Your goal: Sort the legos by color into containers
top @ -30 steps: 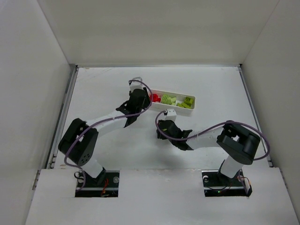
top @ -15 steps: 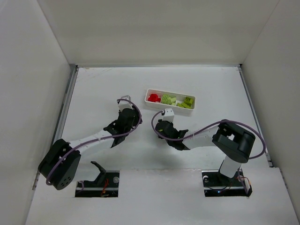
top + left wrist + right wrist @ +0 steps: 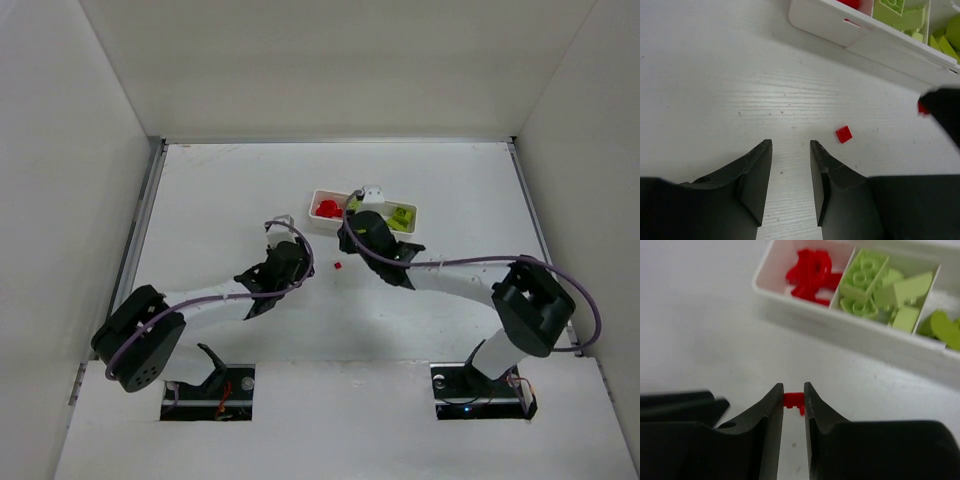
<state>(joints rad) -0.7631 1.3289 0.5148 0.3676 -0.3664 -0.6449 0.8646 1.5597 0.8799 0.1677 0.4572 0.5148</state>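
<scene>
The white tray [image 3: 322,222] lies at mid-table; its left compartment holds red legos [image 3: 326,208] and the other two hold yellow-green legos [image 3: 401,216]. My right gripper [image 3: 349,238] is shut on a small red lego [image 3: 793,400] and holds it well above the table, in front of the tray's near wall [image 3: 850,332]. The right wrist view shows the red pile [image 3: 810,272] and the green bricks [image 3: 870,285]. My left gripper [image 3: 298,264] is open and empty [image 3: 790,145]. A loose red lego [image 3: 843,134] lies on the table just right of its fingertips and also shows in the top view [image 3: 338,265].
The tray's near wall [image 3: 875,37] runs across the top right of the left wrist view. The right gripper's dark finger [image 3: 942,112] reaches in at the right edge there. White walls enclose the table on three sides.
My left gripper drew back from the tray's left end toward the near side. My right gripper moved up to the tray's near wall. A loose red lego now shows on the table.
</scene>
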